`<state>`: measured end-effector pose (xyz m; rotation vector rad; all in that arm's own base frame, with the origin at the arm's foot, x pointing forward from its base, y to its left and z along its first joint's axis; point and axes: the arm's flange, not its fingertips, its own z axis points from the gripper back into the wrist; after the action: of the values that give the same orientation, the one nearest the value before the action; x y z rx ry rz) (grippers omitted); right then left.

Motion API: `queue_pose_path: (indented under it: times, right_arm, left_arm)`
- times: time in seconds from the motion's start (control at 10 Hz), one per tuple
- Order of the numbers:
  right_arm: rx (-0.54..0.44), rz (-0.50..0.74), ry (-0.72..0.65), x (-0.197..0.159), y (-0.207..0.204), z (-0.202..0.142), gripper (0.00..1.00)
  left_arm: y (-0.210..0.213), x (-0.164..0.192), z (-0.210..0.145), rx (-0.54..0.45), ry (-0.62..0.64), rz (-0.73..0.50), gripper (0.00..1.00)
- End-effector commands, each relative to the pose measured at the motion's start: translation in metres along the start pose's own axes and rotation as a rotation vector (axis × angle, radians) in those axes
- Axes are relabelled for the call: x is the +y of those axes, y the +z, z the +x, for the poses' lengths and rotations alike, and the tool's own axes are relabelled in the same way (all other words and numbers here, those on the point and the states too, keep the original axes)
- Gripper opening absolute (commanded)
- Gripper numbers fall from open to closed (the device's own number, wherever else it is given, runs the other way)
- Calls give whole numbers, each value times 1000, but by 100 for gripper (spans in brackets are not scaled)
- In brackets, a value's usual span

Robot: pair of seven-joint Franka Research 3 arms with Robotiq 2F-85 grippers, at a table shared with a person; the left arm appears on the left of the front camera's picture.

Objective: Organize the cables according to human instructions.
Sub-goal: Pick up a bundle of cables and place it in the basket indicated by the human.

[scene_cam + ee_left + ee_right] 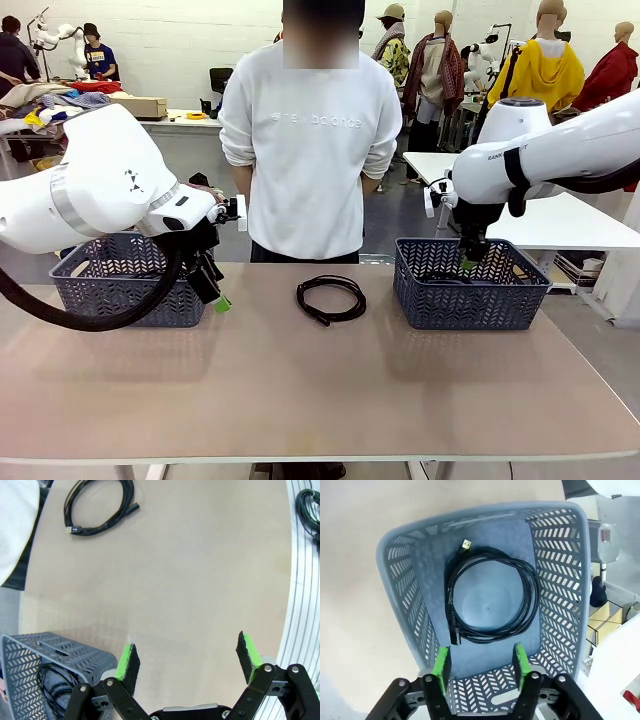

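Cables in three places. Right gripper over the right basket, green pads spread apart, nothing between them; directly below, one coiled cable flat on the basket floor, plug toward the near wall. Left gripper spread wide and empty, above bare table, just beside the left basket with a cable coiled inside. Farther out, third coil loose on the table between the two baskets, near the far edge. Beyond it, person in a white sweatshirt at the far side, arms behind back.
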<state>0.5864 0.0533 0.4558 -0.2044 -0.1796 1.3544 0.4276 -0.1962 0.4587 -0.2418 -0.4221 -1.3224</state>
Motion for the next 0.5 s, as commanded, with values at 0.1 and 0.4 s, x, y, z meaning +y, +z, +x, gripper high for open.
queue_pose_path:
  times: [0.1,0.4]
  right_arm:
    - [7,15,8,4,1,-4,100]
    - [4,12,0,1,-1,0,100]
  left_arm:
    - [2,-1,-1,2,-1,7,100]
    - [2,-1,-1,2,-1,7,100]
